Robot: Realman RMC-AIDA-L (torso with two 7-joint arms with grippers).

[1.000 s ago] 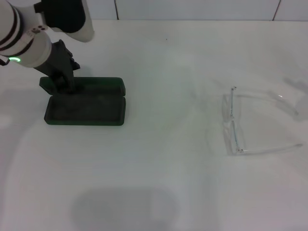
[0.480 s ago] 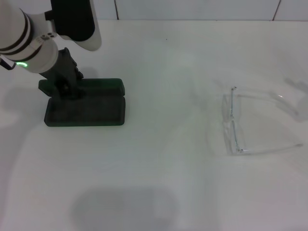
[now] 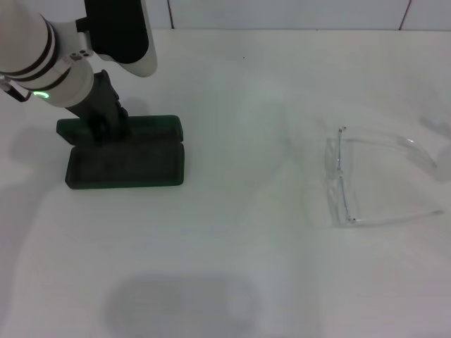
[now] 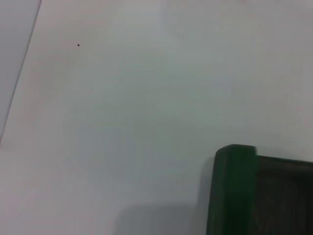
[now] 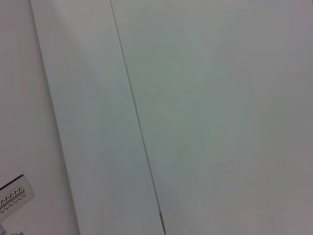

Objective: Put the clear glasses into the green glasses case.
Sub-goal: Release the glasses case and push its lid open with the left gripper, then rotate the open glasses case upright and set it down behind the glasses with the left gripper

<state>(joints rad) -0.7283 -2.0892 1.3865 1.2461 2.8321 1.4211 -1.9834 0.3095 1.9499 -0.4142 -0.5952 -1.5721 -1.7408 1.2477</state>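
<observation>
Clear glasses (image 3: 373, 184), fully transparent plastic, unfolded flat on white surface (image 3: 232, 253) far over on right side, front bar running near-to-far, thin arms trailing toward right edge. Dark green rectangular hard case (image 3: 125, 156) open on left, long axis left-to-right, well apart from glasses; left end effector (image 3: 103, 127) down at case's far lid edge, fingers' spread cannot tell. Right end effector not visible anywhere, though glasses lie on right arm's side, so likely right arm's pick.

- The left gripper (image 3: 103, 128) has slid rightward along the far half of the green glasses case (image 3: 127, 163);
- the left arm has shifted right too.
</observation>
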